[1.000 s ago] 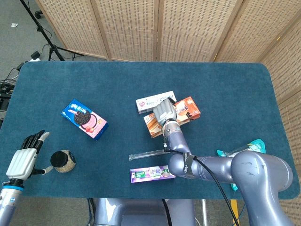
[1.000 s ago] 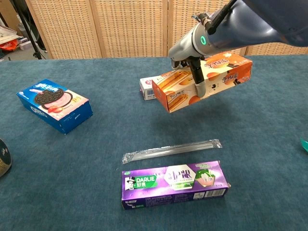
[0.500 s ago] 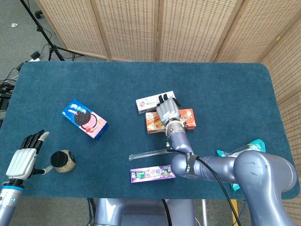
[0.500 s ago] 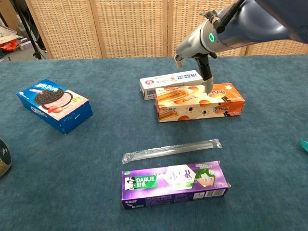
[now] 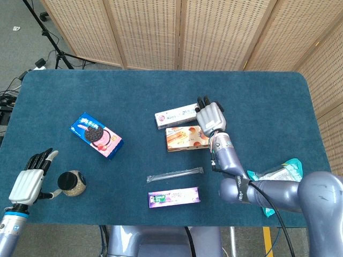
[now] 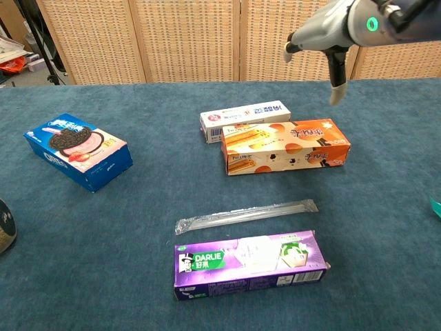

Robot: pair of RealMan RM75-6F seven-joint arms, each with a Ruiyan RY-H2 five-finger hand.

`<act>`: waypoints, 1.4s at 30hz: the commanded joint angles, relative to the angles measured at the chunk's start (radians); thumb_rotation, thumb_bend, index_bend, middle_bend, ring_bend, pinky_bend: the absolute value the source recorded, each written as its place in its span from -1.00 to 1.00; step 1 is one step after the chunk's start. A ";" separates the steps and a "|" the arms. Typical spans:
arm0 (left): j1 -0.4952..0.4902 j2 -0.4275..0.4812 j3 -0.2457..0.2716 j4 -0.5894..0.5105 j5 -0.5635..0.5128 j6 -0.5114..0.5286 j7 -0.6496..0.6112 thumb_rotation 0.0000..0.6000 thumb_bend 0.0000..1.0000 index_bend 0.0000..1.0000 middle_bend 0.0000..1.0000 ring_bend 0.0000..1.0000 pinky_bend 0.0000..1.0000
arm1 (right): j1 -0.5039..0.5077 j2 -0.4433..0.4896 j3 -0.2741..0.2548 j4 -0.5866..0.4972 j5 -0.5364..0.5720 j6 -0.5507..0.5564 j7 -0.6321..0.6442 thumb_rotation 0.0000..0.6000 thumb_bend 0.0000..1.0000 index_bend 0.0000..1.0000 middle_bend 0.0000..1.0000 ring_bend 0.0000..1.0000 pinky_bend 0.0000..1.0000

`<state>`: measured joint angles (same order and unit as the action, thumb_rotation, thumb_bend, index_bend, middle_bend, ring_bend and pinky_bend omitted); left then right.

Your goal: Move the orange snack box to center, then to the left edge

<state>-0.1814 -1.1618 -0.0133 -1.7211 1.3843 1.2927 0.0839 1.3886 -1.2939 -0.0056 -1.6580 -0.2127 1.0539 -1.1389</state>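
The orange box (image 6: pixel 285 146) lies flat at mid-table (image 5: pixel 257 96), touching a white box (image 6: pixel 244 118). The right robot hand (image 5: pixel 210 117) hovers above, fingers spread, empty (centering looks done). Next: withdraw the right hand, leaving the box where it is.

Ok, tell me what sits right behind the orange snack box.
Directly behind the orange snack box lies a white box, long side against it in the chest view. The orange box hides the white box's lower front edge, so contact cannot be confirmed. The right hand hovers above, holding nothing.
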 commanded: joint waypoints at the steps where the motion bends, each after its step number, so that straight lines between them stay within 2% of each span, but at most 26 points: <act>1: 0.000 -0.004 0.003 0.000 0.002 0.000 0.010 1.00 -0.78 -1.00 -1.00 -1.00 -1.00 | -0.157 0.109 -0.041 -0.102 -0.251 0.096 0.198 1.00 -1.00 -0.84 -1.00 -1.00 -0.17; 5: 0.001 -0.020 0.004 0.007 0.007 0.009 0.032 1.00 -0.78 -1.00 -1.00 -1.00 -1.00 | -0.337 0.159 -0.104 -0.135 -0.471 0.216 0.395 1.00 -1.00 -0.89 -1.00 -1.00 -0.17; 8: 0.002 -0.030 0.005 0.015 0.005 0.012 0.049 1.00 -0.78 -1.00 -1.00 -1.00 -1.00 | -0.461 0.165 -0.150 -0.110 -0.640 0.294 0.533 1.00 -1.00 -0.91 -1.00 -1.00 -0.17; 11: 0.002 -0.036 0.004 0.017 0.003 0.013 0.058 1.00 -0.78 -1.00 -1.00 -1.00 -1.00 | -0.523 0.162 -0.171 -0.088 -0.724 0.330 0.600 1.00 -1.00 -0.91 -1.00 -1.00 -0.18; 14: 0.002 -0.048 0.005 0.024 0.006 0.017 0.074 1.00 -0.78 -1.00 -1.00 -1.00 -1.00 | -0.632 0.143 -0.205 -0.039 -0.852 0.413 0.696 1.00 -1.00 -0.92 -1.00 -1.00 -0.27; 16: 0.003 -0.055 0.007 0.029 0.010 0.019 0.082 1.00 -0.78 -1.00 -1.00 -1.00 -1.00 | -0.696 0.118 -0.209 0.006 -0.911 0.467 0.758 1.00 -1.00 -0.95 -1.00 -1.00 -0.31; 24: 0.005 -0.074 0.008 0.042 0.020 0.032 0.098 1.00 -0.78 -1.00 -1.00 -1.00 -1.00 | -0.860 0.039 -0.208 0.156 -1.010 0.565 0.950 1.00 -1.00 -1.00 -1.00 -1.00 -0.86; 27: 0.006 -0.079 0.009 0.046 0.023 0.035 0.103 1.00 -0.78 -1.00 -1.00 -1.00 -1.00 | -0.915 0.020 -0.216 0.217 -1.022 0.566 0.997 1.00 -1.00 -1.00 -1.00 -1.00 -0.98; 35: 0.004 -0.091 0.011 0.059 0.021 0.030 0.116 1.00 -0.78 -1.00 -1.00 -1.00 -1.00 | -1.013 0.002 -0.229 0.295 -1.048 0.564 1.057 1.00 -1.00 -1.00 -1.00 -1.00 -1.00; 42: 0.002 -0.099 0.008 0.062 0.020 0.030 0.123 1.00 -0.78 -1.00 -1.00 -1.00 -1.00 | -1.054 0.016 -0.190 0.308 -1.090 0.590 1.092 1.00 -1.00 -1.00 -1.00 -1.00 -1.00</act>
<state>-0.1789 -1.2609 -0.0049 -1.6591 1.4041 1.3223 0.2061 0.3422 -1.2823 -0.2030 -1.3539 -1.2974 1.6485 -0.0523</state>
